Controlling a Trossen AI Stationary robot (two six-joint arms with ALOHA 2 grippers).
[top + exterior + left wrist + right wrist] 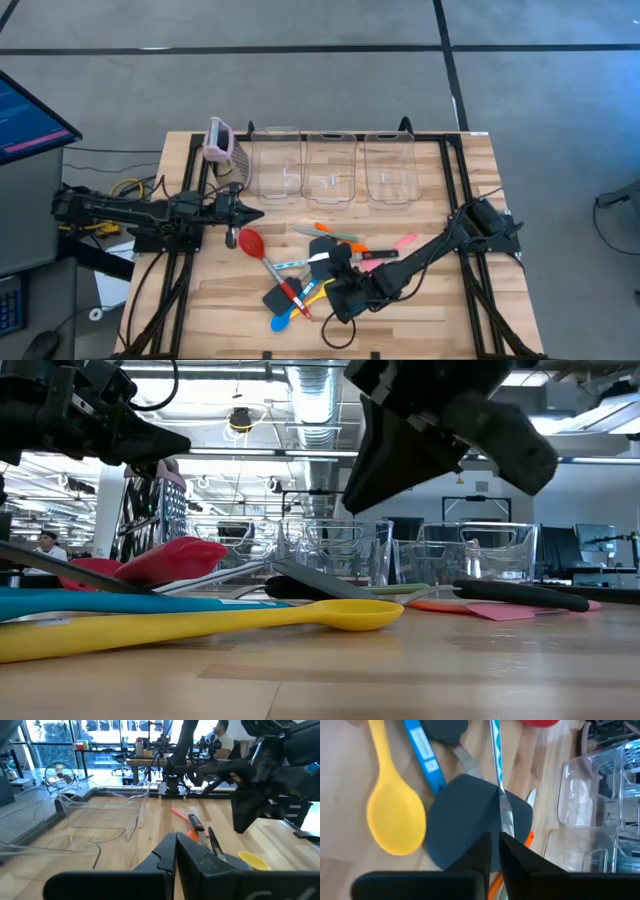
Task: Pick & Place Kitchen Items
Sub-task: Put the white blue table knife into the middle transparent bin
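high view — wood table (430, 300), grey floor; right tool (338, 285) nearly closed, empty.

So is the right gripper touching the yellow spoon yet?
Apart. The right wrist view shows the right gripper over the black spatula, with the yellow spoon lying off to one side, its bowl right up against the spatula's edge.

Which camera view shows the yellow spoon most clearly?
The right wrist view is best: the yellow spoon is seen from above, bowl and handle unobstructed. The low view shows the spoon side-on, near the lens. The high view shows only a small yellow piece in the utensil pile. The left wrist view shows only part of its bowl.
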